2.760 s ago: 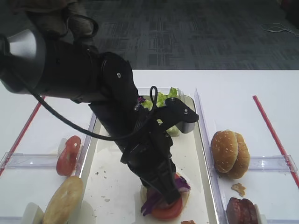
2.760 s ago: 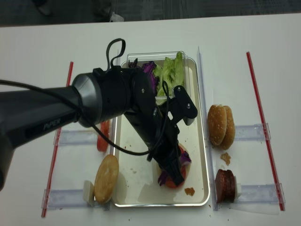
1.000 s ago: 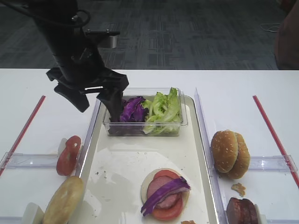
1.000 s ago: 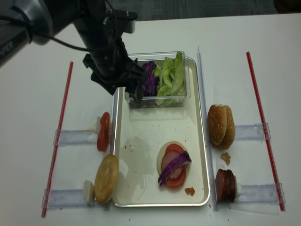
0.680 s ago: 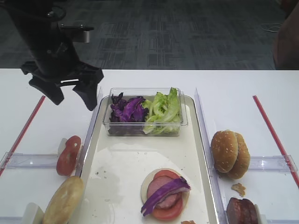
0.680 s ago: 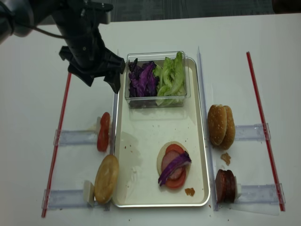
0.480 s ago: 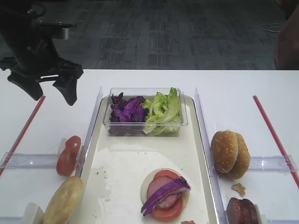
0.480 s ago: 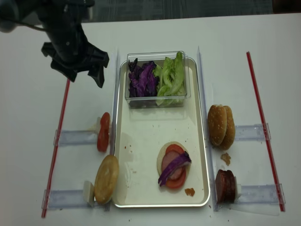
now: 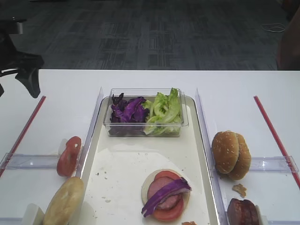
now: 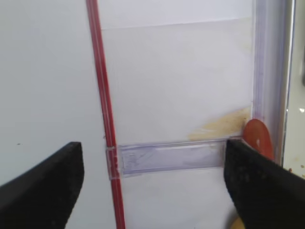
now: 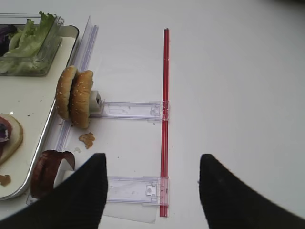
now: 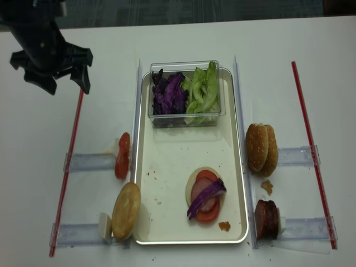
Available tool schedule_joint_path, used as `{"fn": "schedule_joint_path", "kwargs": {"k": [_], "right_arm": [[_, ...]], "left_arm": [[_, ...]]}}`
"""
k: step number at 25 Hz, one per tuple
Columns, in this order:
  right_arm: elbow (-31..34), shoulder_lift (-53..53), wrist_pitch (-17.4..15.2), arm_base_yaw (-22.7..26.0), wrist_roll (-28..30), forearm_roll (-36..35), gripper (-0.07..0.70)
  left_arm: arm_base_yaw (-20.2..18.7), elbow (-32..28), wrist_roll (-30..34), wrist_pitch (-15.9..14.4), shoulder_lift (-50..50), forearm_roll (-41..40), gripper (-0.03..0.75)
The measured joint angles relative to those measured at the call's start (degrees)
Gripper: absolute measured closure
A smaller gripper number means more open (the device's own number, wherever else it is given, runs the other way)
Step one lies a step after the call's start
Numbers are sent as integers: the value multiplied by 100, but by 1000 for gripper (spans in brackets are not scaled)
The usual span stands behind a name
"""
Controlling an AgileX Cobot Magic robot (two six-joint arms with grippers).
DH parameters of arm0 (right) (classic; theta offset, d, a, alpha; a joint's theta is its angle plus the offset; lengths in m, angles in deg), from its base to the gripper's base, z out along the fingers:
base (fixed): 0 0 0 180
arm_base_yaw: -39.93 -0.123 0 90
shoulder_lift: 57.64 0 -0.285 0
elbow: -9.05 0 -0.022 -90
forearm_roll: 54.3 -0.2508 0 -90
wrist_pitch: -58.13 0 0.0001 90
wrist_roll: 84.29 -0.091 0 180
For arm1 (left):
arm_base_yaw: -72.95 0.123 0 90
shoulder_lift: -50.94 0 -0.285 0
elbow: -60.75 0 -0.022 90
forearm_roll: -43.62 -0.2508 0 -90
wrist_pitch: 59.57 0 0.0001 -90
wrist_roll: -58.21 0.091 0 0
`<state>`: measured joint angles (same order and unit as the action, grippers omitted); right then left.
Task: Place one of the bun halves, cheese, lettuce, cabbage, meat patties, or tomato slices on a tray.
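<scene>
The cream tray [image 9: 200, 154] [image 12: 167, 238] carries a stack of a pale bun half, tomato slices and a purple cabbage strip [image 9: 167, 191] [image 12: 207, 193]. Lettuce [image 9: 164, 108] and purple cabbage fill the clear tub. Sesame bun halves [image 9: 230, 154] [image 11: 75, 98] and meat patties [image 9: 243, 212] [image 11: 47, 171] stand right of the tray. Tomato slices [image 9: 68, 154] [image 10: 258, 138] and another bun half [image 12: 126, 210] stand left of it. Cheese is out of view. My left gripper [image 12: 68, 89] [image 10: 151, 144] hangs open and empty over the left red strip. My right gripper [image 11: 151, 158] is open and empty above the table.
The clear tub [image 12: 183, 119] with purple shreds [image 9: 129, 110] sits at the tray's far end. Clear plastic holders [image 12: 89, 162] [image 11: 128, 109] and red strips [image 12: 69, 167] [image 11: 164, 119] lie on both sides. Crumbs [image 12: 224, 226] dot the tray.
My left arm has drawn back from the stack, passed over the tub and moved out to the far left, open and empty. The cabbage strip stays on the stack.
</scene>
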<state>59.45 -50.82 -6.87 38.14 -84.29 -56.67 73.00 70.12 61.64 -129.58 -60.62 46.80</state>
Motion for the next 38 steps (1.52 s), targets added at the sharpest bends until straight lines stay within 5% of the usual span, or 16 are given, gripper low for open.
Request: {"fn": "schedule_joint_path", "kwargs": {"k": [10,38], "right_arm": [[0,0,0,0,76,-33,189],[0,0,0,0,118,-42,142]], "left_arm": [[107,-132,-9,0,56,-13,155],[107,-2322,310,-11,2490,139,155]]}}
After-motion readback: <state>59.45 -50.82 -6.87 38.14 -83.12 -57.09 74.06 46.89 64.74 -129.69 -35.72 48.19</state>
